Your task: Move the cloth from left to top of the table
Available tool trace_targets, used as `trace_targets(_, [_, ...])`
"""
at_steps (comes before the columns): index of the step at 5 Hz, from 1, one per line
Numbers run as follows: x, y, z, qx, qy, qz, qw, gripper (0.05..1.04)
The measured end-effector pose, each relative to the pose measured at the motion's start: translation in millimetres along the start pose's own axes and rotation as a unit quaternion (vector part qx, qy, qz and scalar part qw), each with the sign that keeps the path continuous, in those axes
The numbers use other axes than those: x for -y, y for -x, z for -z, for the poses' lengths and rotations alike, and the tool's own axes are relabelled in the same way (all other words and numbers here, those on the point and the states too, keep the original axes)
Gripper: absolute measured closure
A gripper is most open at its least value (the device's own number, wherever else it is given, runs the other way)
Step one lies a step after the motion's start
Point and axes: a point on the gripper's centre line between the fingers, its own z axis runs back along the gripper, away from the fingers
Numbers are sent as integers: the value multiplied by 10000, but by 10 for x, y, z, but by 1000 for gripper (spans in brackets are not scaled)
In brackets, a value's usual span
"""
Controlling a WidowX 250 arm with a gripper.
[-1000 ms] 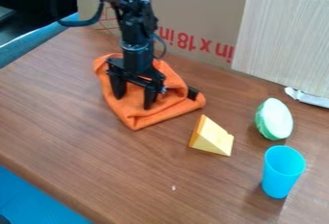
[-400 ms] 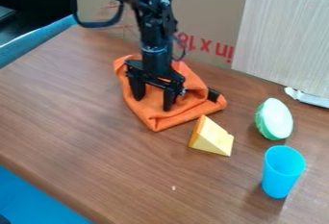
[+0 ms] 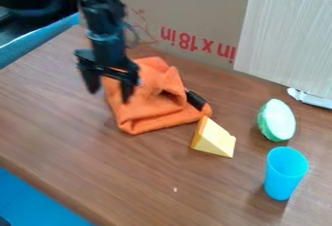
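The black gripper (image 3: 109, 90) hangs at the upper left of the camera view, over the left edge of the cloth, its two fingers spread apart with nothing seen between them except a corner of orange fabric behind. The orange cloth (image 3: 152, 104) lies crumpled on the table (image 3: 77, 137), right of the gripper, with a raised fold at its upper right. Its lower right end almost meets the cheese wedge.
A small black object (image 3: 195, 100) lies at the cloth's right edge. The yellow cheese wedge (image 3: 214, 138), a green-and-white rounded toy (image 3: 277, 120) and a blue cup (image 3: 285, 173) stand to the right. Cardboard (image 3: 188, 7) rises along the back.
The gripper and cloth first shifted right together. Since then the gripper has moved left and a little up, the cloth has slid partly back left, and its upper right side has bunched up.
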Motion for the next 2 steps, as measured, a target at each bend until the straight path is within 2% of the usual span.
trace_targets(2, [-567, 380, -256, 54, -17, -416, 9991, 83])
